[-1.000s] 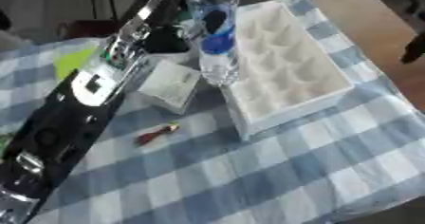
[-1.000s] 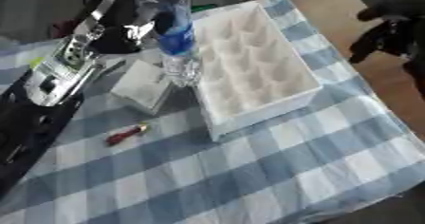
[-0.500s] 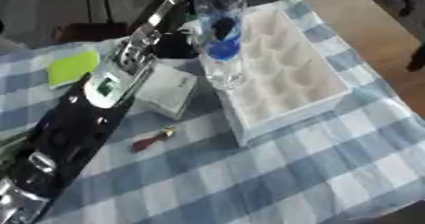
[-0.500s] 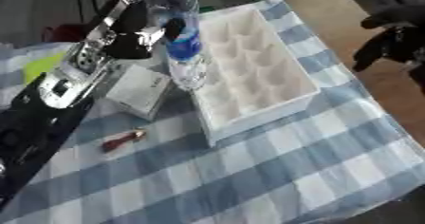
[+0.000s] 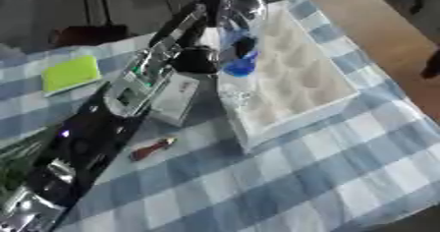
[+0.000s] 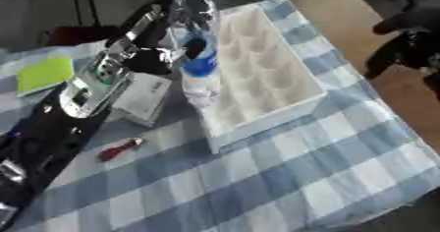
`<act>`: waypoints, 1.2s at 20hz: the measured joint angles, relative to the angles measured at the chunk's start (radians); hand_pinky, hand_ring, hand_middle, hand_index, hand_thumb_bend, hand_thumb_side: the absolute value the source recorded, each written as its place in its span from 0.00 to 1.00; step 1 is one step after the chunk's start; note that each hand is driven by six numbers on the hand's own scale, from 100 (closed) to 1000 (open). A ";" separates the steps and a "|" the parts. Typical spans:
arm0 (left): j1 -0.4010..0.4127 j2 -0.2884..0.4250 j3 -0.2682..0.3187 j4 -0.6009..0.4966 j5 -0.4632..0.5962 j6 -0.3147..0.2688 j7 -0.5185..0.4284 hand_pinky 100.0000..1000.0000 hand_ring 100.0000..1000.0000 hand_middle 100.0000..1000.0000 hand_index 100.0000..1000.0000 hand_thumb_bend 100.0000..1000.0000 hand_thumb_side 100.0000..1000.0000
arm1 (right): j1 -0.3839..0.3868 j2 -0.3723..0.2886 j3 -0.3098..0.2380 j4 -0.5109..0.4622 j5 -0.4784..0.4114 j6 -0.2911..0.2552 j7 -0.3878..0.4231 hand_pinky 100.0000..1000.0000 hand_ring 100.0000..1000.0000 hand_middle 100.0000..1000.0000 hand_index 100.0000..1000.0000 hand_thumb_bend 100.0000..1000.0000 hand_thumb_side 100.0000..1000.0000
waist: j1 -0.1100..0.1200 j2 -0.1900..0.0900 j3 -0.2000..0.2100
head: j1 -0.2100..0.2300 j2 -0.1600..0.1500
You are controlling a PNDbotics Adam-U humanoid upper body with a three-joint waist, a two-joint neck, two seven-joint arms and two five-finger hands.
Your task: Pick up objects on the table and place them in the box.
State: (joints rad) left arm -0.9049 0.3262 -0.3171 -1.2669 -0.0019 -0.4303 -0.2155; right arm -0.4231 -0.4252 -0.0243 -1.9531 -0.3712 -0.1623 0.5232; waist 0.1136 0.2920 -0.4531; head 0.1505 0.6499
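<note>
checkered table [image 5: 343, 167] | left hand [image 5: 202, 54] curled round water bottle [image 5: 238, 39] | beside box [image 5: 301, 78]

The long left arm [image 5: 95, 142] is glossy black with silver joint sections, a pale grey plate carrying a small dark square panel, and a tiny purple light lower down. The left hand [image 5: 196, 59] is black. The right hand [image 6: 411, 39] is black too.

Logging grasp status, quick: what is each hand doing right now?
Left hand: shut on the water bottle, beside the white box.
Right hand: at the right edge, holding nothing; fingers cannot be told.
</note>
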 measured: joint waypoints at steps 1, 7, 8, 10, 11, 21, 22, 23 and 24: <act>-0.001 -0.003 0.000 0.004 -0.005 -0.004 0.000 0.44 0.59 0.62 0.81 0.29 0.40 | 0.000 0.000 0.001 0.000 0.000 0.001 0.001 0.52 0.58 0.71 0.79 0.00 0.63 | 0.001 0.000 -0.002 | 0.003 0.000; -0.003 -0.012 0.000 0.020 -0.021 -0.016 -0.004 0.44 0.60 0.65 0.82 0.29 0.45 | -0.005 0.007 0.001 0.000 0.000 0.004 0.007 0.52 0.58 0.71 0.79 0.00 0.64 | 0.004 0.002 -0.008 | 0.013 -0.005; -0.003 -0.015 0.000 0.023 -0.026 -0.018 -0.006 0.44 0.60 0.65 0.82 0.29 0.45 | -0.007 0.007 0.001 0.000 0.000 0.004 0.008 0.52 0.58 0.71 0.79 0.00 0.64 | 0.006 0.002 -0.008 | 0.014 -0.007; -0.003 -0.020 -0.001 0.031 -0.035 -0.022 -0.010 0.44 0.61 0.67 0.84 0.28 0.47 | -0.008 0.007 0.002 0.000 0.000 0.005 0.010 0.52 0.58 0.71 0.79 0.00 0.64 | 0.008 0.004 -0.010 | 0.015 -0.008; -0.003 -0.020 -0.001 0.035 -0.040 -0.023 -0.011 0.45 0.62 0.70 0.85 0.27 0.51 | -0.008 0.007 0.003 0.000 0.000 0.005 0.012 0.52 0.58 0.71 0.79 0.00 0.64 | 0.008 0.005 -0.012 | 0.015 -0.008; -0.004 -0.018 0.007 0.066 -0.149 -0.012 -0.020 0.54 0.75 0.89 0.97 0.49 0.59 | -0.008 0.008 0.007 0.000 0.000 0.007 0.015 0.52 0.58 0.71 0.79 0.00 0.65 | 0.012 0.009 -0.021 | 0.019 -0.011; -0.008 -0.018 0.011 0.066 -0.169 -0.008 -0.015 0.54 0.75 0.89 0.97 0.50 0.59 | -0.008 0.008 0.007 0.000 0.000 0.007 0.016 0.52 0.58 0.71 0.79 0.00 0.65 | 0.013 0.009 -0.021 | 0.020 -0.012; -0.011 -0.018 0.016 0.067 -0.188 -0.005 -0.009 0.55 0.75 0.89 0.97 0.51 0.59 | -0.008 0.008 0.007 0.000 0.000 0.007 0.016 0.52 0.58 0.71 0.79 0.00 0.65 | 0.013 0.009 -0.021 | 0.021 -0.013; -0.012 -0.018 0.020 0.068 -0.205 0.000 -0.002 0.55 0.75 0.89 0.97 0.51 0.59 | -0.008 0.008 0.007 0.000 0.000 0.007 0.016 0.52 0.58 0.71 0.79 0.00 0.65 | 0.013 0.009 -0.021 | 0.021 -0.014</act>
State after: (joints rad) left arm -0.9171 0.3085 -0.2971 -1.1986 -0.2069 -0.4307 -0.2171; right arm -0.4311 -0.4174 -0.0177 -1.9533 -0.3715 -0.1550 0.5397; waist 0.1271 0.3008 -0.4744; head 0.1717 0.6363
